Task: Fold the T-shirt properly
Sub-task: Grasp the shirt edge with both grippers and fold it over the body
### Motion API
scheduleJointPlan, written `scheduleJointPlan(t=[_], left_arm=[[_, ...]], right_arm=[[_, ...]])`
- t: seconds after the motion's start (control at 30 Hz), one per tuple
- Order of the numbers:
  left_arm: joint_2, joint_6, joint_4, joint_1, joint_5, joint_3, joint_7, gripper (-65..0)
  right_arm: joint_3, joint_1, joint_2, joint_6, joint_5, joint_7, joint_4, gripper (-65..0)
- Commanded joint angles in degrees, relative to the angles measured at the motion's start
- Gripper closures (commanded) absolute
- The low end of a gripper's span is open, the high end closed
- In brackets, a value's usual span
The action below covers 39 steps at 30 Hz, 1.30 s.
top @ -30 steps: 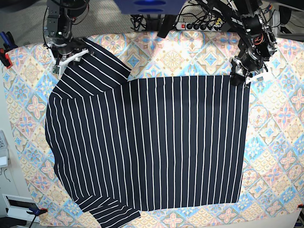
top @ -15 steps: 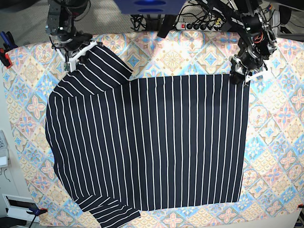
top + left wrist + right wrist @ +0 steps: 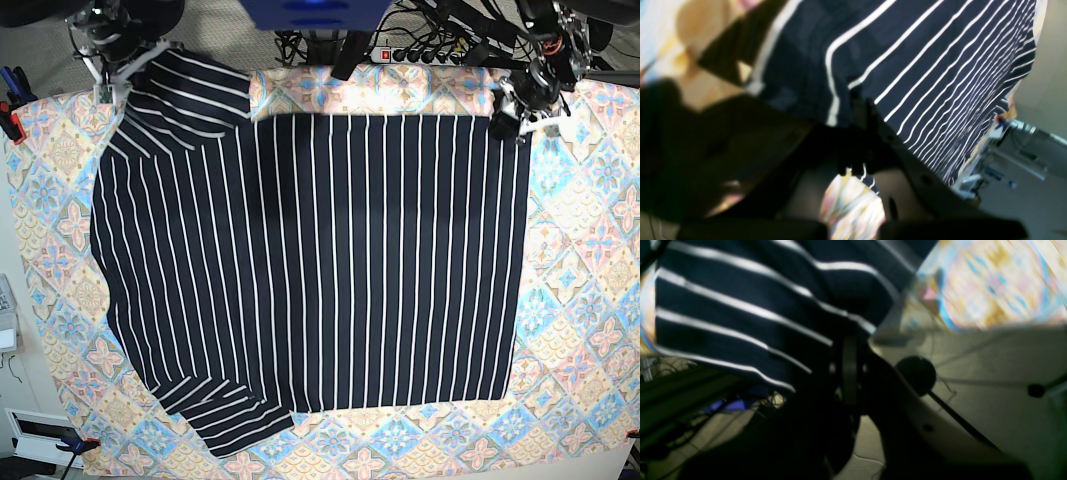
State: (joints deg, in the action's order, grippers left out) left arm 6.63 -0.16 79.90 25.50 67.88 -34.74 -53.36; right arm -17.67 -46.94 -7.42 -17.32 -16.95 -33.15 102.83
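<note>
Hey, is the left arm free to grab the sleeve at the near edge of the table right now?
Probably not: the left gripper is shut on the T-shirt at its far corner, opposite that sleeve.

Blurred fingers (image 3: 846,373) (both wrist views)

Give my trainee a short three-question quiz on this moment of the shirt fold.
1. True or false: both grippers are shut on the T-shirt.
2. Which part does the right gripper hold? A) a sleeve B) the hem corner C) the middle of the shirt
3. What lies under the T-shirt?

Key:
1. True; the left gripper pinches the other far corner.
2. A
3. A patterned tablecloth.
</note>
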Motion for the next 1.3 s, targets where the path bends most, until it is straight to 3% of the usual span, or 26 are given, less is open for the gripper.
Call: scheduleJointPlan(t=[0.0, 0.27, 0.47, 0.67, 0.9, 1.27], left_arm=[[0.36, 0.30, 0.76, 1.27, -0.49, -0.20, -0.31, 0.0], [0.27, 0.21, 0.76, 6.46, 0.56, -0.38, -0.31, 0.0], [0.36, -1.90, 6.56, 7.95, 4.26, -0.47, -0.22, 0.0], [0.27, -1.90, 18.08, 6.11, 4.34, -0.56, 0.22, 0.0], [0.27, -1.90, 18.96, -1.80, 3.90, -0.64, 0.22, 0.0], [0.44, -1.99, 14.21, -15.17, -4.98, 1.20, 0.13, 0.0]], right_arm=[[-0.48, -1.99, -0.36, 0.05, -0.15, 1.72, 1.13, 0.0], [-0.39, -8.31, -0.45, 0.05, -0.15, 7.78, 2.62, 0.0], [-0.39, -7.08, -0.62, 0.05, -0.15, 7.61, 5.17, 0.0], [-0.31, -0.93, -0.71, 0.05, -0.15, 7.52, 7.02, 0.0], [-0.48, 7.60, -0.71, 0.05, -0.15, 7.34, 7.11, 0.0], [-0.66, 24.74, -0.71, 0.05, 0.11, -2.24, 6.67, 0.0]])
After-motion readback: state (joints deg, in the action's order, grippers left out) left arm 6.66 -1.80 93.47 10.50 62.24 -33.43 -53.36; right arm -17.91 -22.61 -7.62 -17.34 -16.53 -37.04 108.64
